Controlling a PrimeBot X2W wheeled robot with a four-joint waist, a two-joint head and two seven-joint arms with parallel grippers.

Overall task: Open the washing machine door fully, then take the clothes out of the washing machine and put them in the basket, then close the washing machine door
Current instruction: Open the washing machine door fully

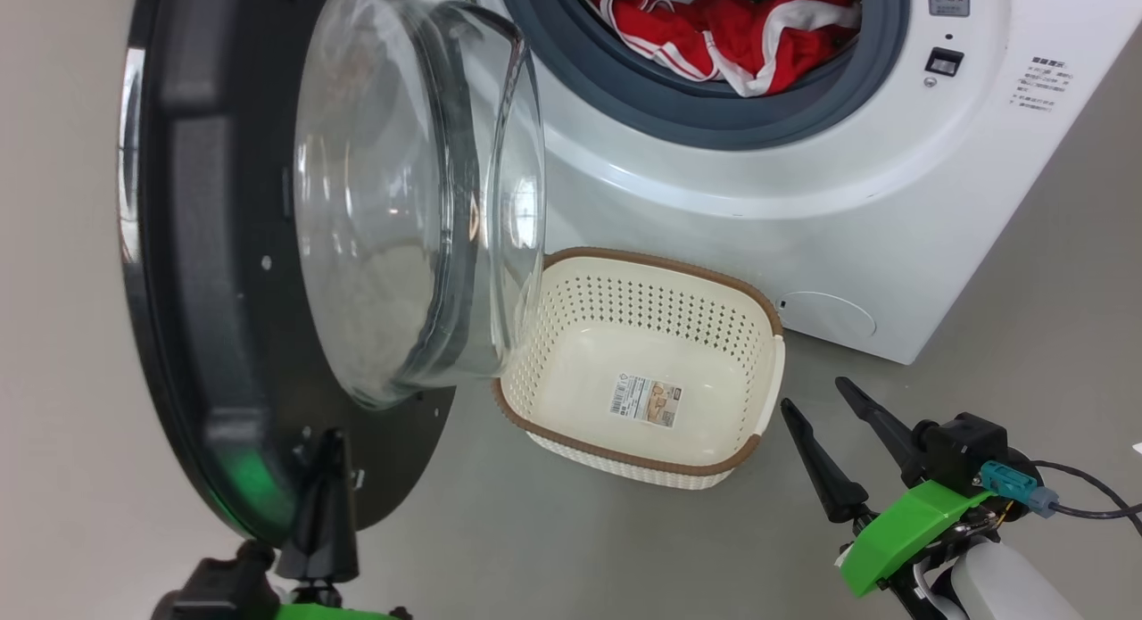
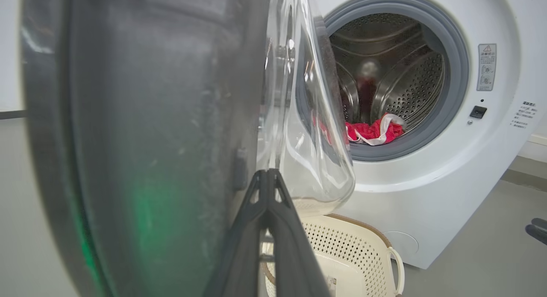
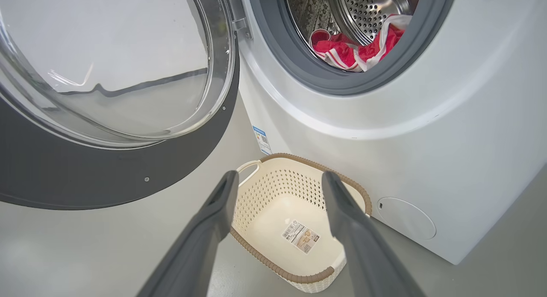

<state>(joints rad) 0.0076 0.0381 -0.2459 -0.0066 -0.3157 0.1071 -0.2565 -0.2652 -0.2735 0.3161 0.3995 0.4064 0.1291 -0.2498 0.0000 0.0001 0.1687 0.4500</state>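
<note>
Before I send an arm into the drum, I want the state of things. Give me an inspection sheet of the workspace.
Surface: smooth grey floor.
Washing machine door: open wide, to the left of the drum mouth.
Washing machine: drum mouth uncovered.
Clothes: red with white stripes, lying in the drum near its mouth.
Basket: empty, on the floor before the machine.
Clutter: small white scrap at the head view's right edge, too small to tell.
Left tool: shut, at the door's lower rim; contact unclear.
Right tool: open, empty, right of the basket.
Cables: dark cable running from the right wrist.
Surroundings: nothing seen.
</note>
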